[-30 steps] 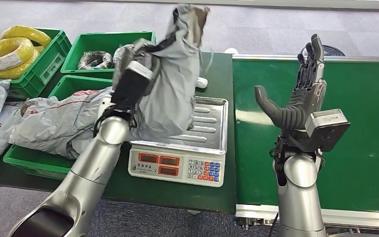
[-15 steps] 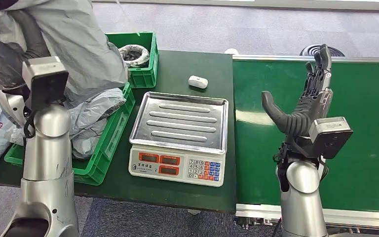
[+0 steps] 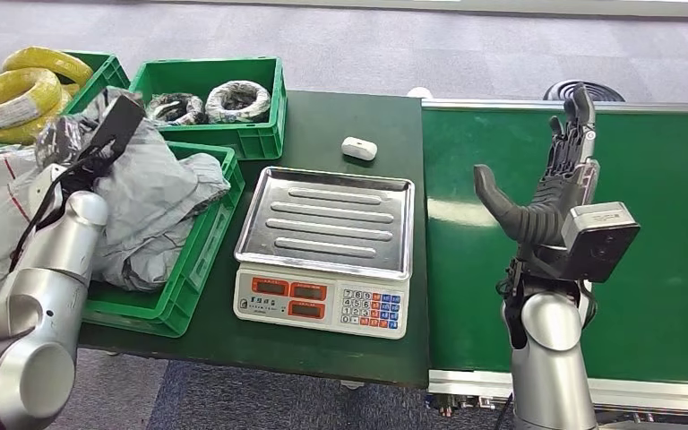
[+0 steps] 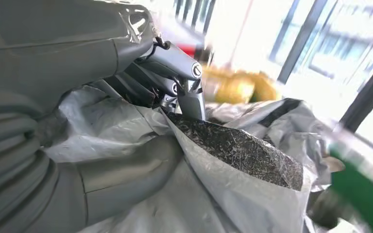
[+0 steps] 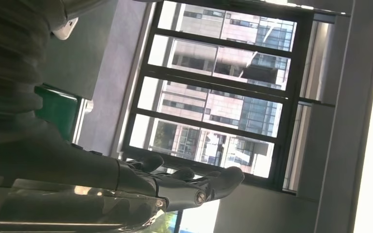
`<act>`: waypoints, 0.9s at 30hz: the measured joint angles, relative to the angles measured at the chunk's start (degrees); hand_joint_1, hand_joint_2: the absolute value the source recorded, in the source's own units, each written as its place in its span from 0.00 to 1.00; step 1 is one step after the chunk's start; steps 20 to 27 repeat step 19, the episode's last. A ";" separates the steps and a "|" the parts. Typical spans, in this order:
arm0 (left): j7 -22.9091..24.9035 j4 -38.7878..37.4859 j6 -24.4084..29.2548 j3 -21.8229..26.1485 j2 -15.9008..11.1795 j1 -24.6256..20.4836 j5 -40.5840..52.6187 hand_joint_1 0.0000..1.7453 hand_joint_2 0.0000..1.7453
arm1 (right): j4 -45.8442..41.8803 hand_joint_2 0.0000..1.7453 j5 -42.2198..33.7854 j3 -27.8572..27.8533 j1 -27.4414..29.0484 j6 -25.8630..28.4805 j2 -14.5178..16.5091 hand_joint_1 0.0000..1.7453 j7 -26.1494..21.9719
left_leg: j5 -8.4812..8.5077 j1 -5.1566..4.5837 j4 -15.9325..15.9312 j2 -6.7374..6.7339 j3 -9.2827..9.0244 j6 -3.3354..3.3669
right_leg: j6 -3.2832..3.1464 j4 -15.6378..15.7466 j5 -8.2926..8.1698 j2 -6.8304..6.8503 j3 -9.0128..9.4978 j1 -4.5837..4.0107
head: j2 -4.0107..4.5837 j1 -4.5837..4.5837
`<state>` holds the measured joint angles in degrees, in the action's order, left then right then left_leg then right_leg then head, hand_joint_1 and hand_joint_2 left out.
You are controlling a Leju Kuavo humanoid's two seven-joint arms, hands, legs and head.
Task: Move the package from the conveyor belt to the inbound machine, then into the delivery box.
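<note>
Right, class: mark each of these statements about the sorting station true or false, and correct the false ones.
1. The scale's steel tray is bare. True.
2. The left hand grips a grey package over the green crate. True.
3. The right hand holds a package. False: it is raised with fingers spread, holding nothing.
4. Yellow cable coils lie on the conveyor belt. False: they sit in a green bin at the far left.
5. A small white object lies on the table behind the scale. True.
</note>
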<state>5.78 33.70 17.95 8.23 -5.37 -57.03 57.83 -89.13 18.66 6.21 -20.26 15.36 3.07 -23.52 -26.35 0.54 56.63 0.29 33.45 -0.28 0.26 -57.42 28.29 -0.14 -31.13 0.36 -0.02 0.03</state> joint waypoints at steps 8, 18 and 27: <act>-6.00 -8.13 -12.69 6.90 -1.20 -1.00 -11.96 0.01 1.00 | 0.94 1.00 -0.90 -0.01 -1.75 -2.19 -0.16 0.00 0.58 | 0.00 0.00 0.00 0.03 -0.02 0.00 | 0.00 0.01 0.00 0.01 0.00 -0.01 | 0.01 -0.01; -24.27 -5.51 -5.14 17.60 -0.81 -0.10 -33.64 0.00 1.00 | 3.98 1.00 -1.83 0.02 -3.34 -5.53 -0.13 0.00 0.64 | 0.00 0.01 -0.01 0.01 -0.03 0.00 | 0.00 -0.02 0.00 0.00 -0.01 -0.02 | 0.00 0.00; -25.34 -4.56 -4.74 18.03 -0.69 0.15 -35.48 0.00 1.00 | 4.15 1.00 -1.87 0.02 -3.34 -5.73 -0.13 0.00 0.61 | 0.00 0.01 -0.01 0.01 -0.03 -0.01 | 0.00 -0.02 0.00 0.00 -0.02 -0.02 | 0.00 0.00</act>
